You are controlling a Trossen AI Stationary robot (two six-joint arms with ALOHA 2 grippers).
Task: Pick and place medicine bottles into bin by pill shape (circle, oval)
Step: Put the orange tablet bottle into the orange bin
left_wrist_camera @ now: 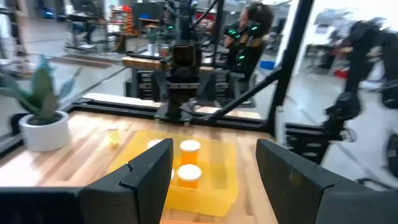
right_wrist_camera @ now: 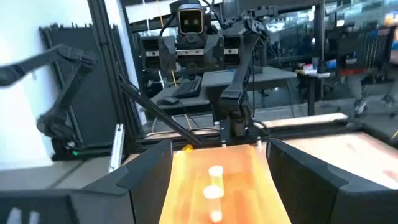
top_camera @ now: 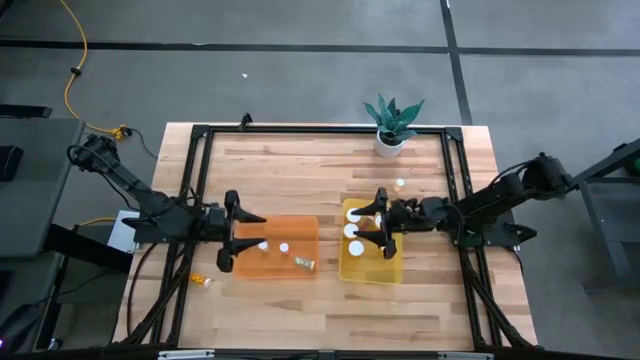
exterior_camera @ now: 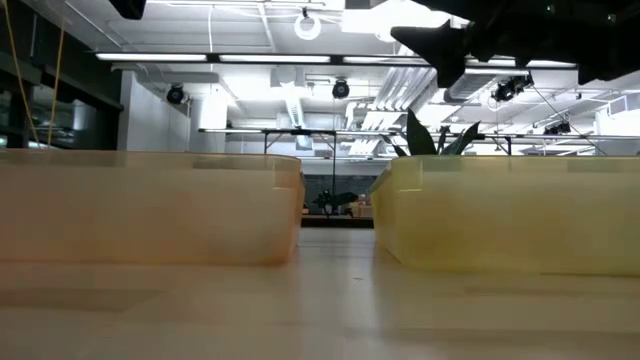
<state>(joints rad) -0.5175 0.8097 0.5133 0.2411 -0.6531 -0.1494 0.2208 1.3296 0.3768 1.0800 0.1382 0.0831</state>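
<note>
1. High view: the left gripper [top_camera: 231,233] sits at the left edge of the orange bin [top_camera: 276,247], left of frame centre, its fingers spread wide apart with nothing between them.
2. High view: the right gripper [top_camera: 379,224] is over the yellow bin [top_camera: 369,268], just right of centre, also with fingers spread wide and holding nothing.
3. The two bins lie side by side on the wooden table [top_camera: 290,170], apart from each other, orange on the left and yellow on the right.
4. Inside the orange bin two white-capped medicine bottles [top_camera: 284,247] stand upright, and one more lies on its side near the bin's lower right corner.
5. In the yellow bin, white caps of several bottles show near its left side, partly covered by the right gripper.
6. One bottle [top_camera: 203,281] lies on its side on the table at lower left, outside the orange bin; another small white cap [top_camera: 400,183] sits on the table above the yellow bin.
7. A potted plant [top_camera: 391,124] stands at the table's top edge, right of centre.
8. Left wrist view: two upright bottles show in the yellow bin between that arm's wide-set fingers [left_wrist_camera: 145,168].
9. Low view: both bin walls fill the middle band, orange at left, yellow at right.
</note>
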